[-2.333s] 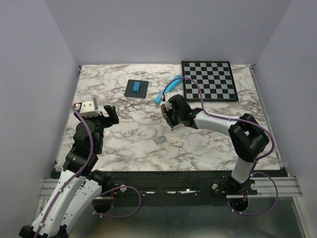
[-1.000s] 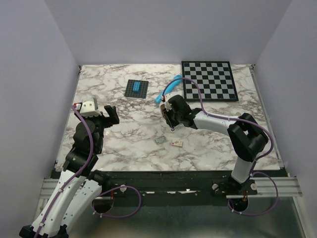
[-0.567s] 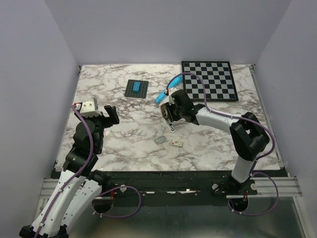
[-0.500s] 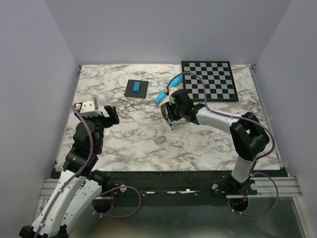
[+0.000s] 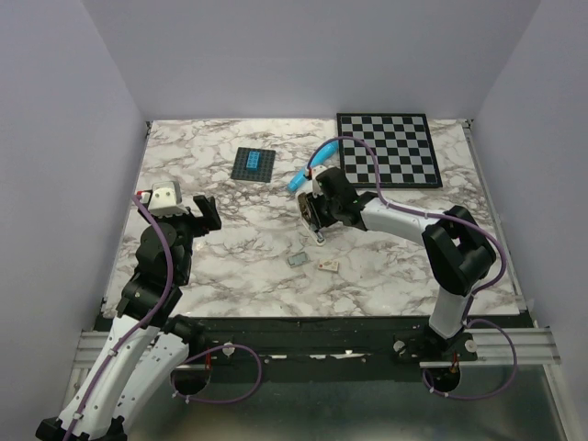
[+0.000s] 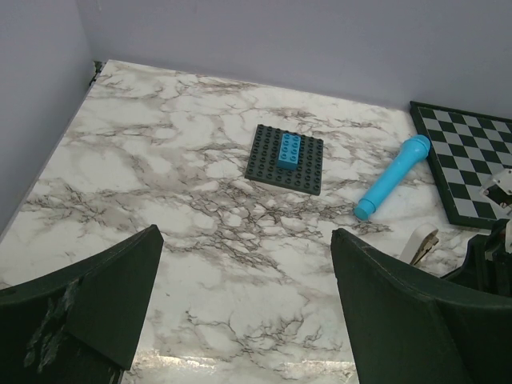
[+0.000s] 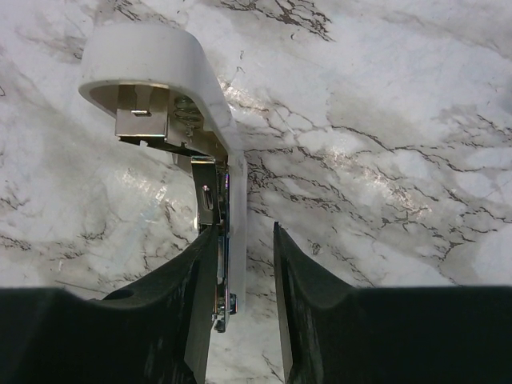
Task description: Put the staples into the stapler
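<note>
The cream-white stapler (image 7: pixel 152 52) lies on the marble with its shiny metal rail (image 7: pixel 210 192) exposed. Its thin end sits between the fingers of my right gripper (image 7: pixel 244 232). The left finger touches the rail and a gap shows at the right finger, so the jaws stand open around it. From above, the right gripper (image 5: pixel 318 220) covers only part of the stapler (image 5: pixel 320 237). The staples (image 5: pixel 297 260), a tiny grey block, lie just in front and to the left. My left gripper (image 5: pixel 204 213) hangs wide open and holds nothing, far to the left.
A small cream piece (image 5: pixel 328 265) lies next to the staples. A blue cylinder (image 5: pixel 312 165) lies behind the right gripper. A dark studded plate with a blue brick (image 5: pixel 254 163) and a chessboard (image 5: pixel 386 150) sit at the back.
The right jaws have opened a little around the stapler, and the right wrist has shifted slightly toward the back. The left arm has not moved.
</note>
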`<state>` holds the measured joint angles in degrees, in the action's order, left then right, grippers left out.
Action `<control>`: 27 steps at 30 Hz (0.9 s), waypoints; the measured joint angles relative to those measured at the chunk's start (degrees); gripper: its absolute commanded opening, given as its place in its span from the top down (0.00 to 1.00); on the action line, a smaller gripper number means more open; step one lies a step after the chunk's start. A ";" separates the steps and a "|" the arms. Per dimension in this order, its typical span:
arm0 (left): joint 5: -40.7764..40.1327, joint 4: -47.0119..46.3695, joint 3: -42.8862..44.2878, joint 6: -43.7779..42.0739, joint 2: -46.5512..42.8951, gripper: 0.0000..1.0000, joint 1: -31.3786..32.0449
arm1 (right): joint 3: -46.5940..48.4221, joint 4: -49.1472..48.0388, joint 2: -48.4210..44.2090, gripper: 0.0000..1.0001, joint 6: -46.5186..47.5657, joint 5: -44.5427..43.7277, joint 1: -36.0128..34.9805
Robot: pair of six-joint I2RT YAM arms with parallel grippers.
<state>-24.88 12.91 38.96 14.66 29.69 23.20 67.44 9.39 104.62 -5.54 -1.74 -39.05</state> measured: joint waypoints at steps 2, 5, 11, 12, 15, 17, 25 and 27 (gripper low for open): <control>0.02 0.00 0.00 0.00 0.00 0.06 0.00 | 0.00 0.26 0.02 0.59 0.00 0.11 0.00; 0.02 0.00 0.00 0.02 0.00 0.06 -0.02 | 0.00 0.52 0.02 0.59 0.00 0.15 0.00; 0.04 0.00 0.00 0.04 0.00 0.06 -0.28 | -0.76 0.57 -0.07 0.59 0.00 0.17 0.00; 0.04 0.00 0.00 0.07 0.00 0.06 -0.28 | -0.92 0.55 -0.15 0.59 -0.02 0.20 0.00; 0.04 0.00 0.00 0.15 0.00 0.06 -0.28 | -1.46 0.59 -0.79 0.59 -0.02 1.01 0.00; 0.07 0.00 0.00 0.15 0.00 0.06 -0.33 | -1.86 0.70 -1.05 0.59 -0.02 1.49 0.00; 0.07 0.00 0.00 0.17 0.00 0.06 -0.33 | -2.49 1.14 -2.19 0.59 -0.02 2.27 0.00; 0.07 0.00 0.00 0.17 0.00 0.06 -0.37 | -2.49 1.11 -2.45 0.59 -0.02 2.27 0.00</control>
<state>-24.82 12.91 38.96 14.83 29.69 22.83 64.95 10.50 102.17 -5.56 0.54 -39.05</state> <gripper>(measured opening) 0.943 0.415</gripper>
